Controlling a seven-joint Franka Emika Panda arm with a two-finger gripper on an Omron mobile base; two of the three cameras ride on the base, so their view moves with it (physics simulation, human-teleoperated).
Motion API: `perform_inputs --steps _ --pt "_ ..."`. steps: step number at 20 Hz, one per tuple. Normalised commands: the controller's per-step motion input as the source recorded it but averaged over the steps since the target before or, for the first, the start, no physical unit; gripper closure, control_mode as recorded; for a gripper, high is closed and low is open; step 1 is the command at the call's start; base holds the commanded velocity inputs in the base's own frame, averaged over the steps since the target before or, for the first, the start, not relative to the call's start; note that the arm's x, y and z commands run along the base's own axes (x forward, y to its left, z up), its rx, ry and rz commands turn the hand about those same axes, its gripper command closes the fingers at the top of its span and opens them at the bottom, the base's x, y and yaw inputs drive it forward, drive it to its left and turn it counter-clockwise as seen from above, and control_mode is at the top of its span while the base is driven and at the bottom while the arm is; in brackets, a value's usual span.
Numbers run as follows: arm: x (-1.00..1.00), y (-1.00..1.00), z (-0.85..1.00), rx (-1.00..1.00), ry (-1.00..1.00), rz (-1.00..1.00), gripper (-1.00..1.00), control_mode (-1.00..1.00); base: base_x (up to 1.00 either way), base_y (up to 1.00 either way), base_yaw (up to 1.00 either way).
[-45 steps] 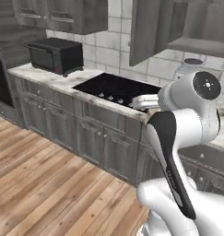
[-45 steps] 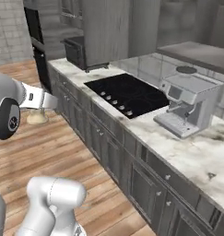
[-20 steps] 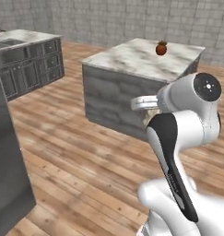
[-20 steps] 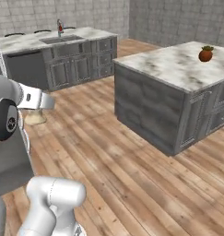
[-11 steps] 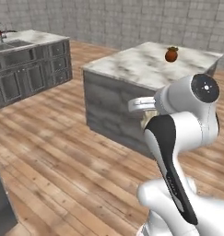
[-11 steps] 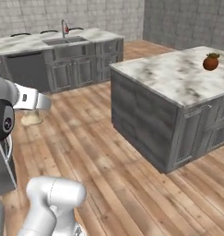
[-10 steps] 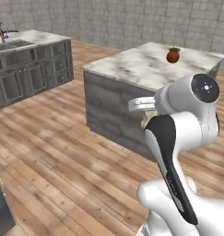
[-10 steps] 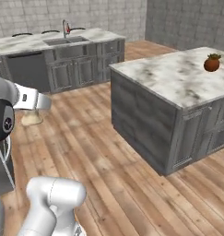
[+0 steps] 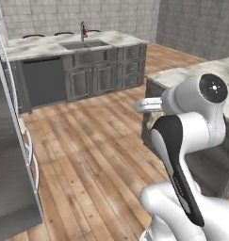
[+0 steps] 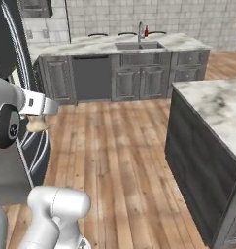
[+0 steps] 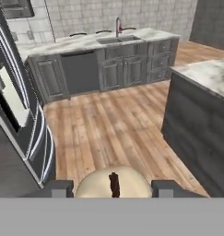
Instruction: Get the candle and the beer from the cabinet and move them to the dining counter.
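I am carrying the candle (image 11: 112,183) between my gripper (image 11: 112,189) fingers, jaws partly closed on its cream body with the dark wick pointing up. The dining counter (image 11: 92,40), the long marble one with the sink (image 11: 117,39) and tap (image 11: 118,25), is lying straight ahead across the wood floor, well apart from my hand. A nearer marble island (image 11: 203,76) is standing to the right. The candle's lower half is cut off, and the distant red speck by the tap is too small to make out.
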Motion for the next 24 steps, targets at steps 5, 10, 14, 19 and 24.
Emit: perform_inputs --steps 5,10,14,19,24 --pt "0.00 0.00 0.00 0.00 0.00 0.00 1.00 1.00 1.00 -0.02 0.25" --pt "0.00 0.00 0.00 0.00 0.00 0.00 1.00 1.00 1.00 0.05 0.05" --pt "0.00 0.00 0.00 0.00 0.00 0.00 1.00 1.00 1.00 -0.04 0.01" --pt "0.00 0.00 0.00 0.00 0.00 0.00 1.00 1.00 1.00 -0.84 0.08" --pt "0.00 0.00 0.00 0.00 0.00 0.00 1.00 1.00 1.00 -0.77 0.05"
